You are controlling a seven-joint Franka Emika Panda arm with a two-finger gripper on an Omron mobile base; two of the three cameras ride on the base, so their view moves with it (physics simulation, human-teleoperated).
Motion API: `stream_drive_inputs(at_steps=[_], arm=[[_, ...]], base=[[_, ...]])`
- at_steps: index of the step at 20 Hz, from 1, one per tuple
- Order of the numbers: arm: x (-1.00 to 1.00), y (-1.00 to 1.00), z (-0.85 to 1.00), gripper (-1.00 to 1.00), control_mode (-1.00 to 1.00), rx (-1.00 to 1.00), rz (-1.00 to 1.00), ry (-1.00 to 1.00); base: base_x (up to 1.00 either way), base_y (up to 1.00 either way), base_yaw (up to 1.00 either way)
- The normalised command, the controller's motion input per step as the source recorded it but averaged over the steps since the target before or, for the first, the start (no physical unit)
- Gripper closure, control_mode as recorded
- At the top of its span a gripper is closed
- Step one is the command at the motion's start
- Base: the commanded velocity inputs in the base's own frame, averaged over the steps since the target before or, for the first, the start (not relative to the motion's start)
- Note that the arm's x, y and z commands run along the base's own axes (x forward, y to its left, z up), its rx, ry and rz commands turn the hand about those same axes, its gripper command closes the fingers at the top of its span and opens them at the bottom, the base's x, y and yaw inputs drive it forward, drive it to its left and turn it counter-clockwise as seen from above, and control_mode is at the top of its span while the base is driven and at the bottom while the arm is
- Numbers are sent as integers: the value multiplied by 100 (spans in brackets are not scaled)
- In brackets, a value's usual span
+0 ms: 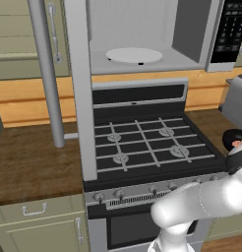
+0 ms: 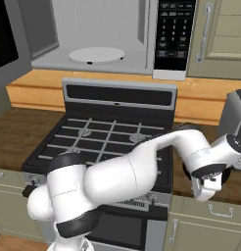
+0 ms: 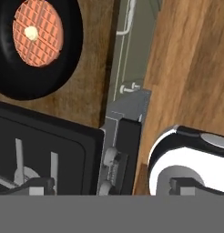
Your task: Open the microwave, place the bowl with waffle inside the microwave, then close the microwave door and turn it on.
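Note:
The microwave (image 1: 142, 29) stands open above the stove, its white turntable (image 1: 134, 55) bare and its black button panel (image 1: 231, 29) on the right. The microwave door (image 1: 81, 88) is swung out to the left, with its long bar handle (image 1: 46, 74) facing left. The black bowl with waffle (image 3: 38, 45) sits on the wooden counter right of the stove, at the upper left of the hand view; its rim (image 1: 230, 137) peeks past my hand. My gripper (image 3: 112, 186) hovers over the counter's front edge, beside the bowl, open with nothing between its fingers.
A black gas stove (image 1: 142, 142) with grates lies below the microwave. A grey appliance (image 1: 237, 101) stands at the back of the right counter. Beige cabinet drawers (image 3: 132, 50) run below the counter edge. Wooden counter (image 1: 29, 157) stretches left of the stove.

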Motion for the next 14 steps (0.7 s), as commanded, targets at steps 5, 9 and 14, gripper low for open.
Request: stream_drive_inputs(at_steps=[5,9,14], arm=[[32,-32,-44,-100,-100,-2,-10,-11],[46,-33,-34,-100,-100,-4,-13,-5],[51,-18,-24,-100,-100,-3,-9,0]], base=[[0,0,0],[0,0,0],[0,0,0]])
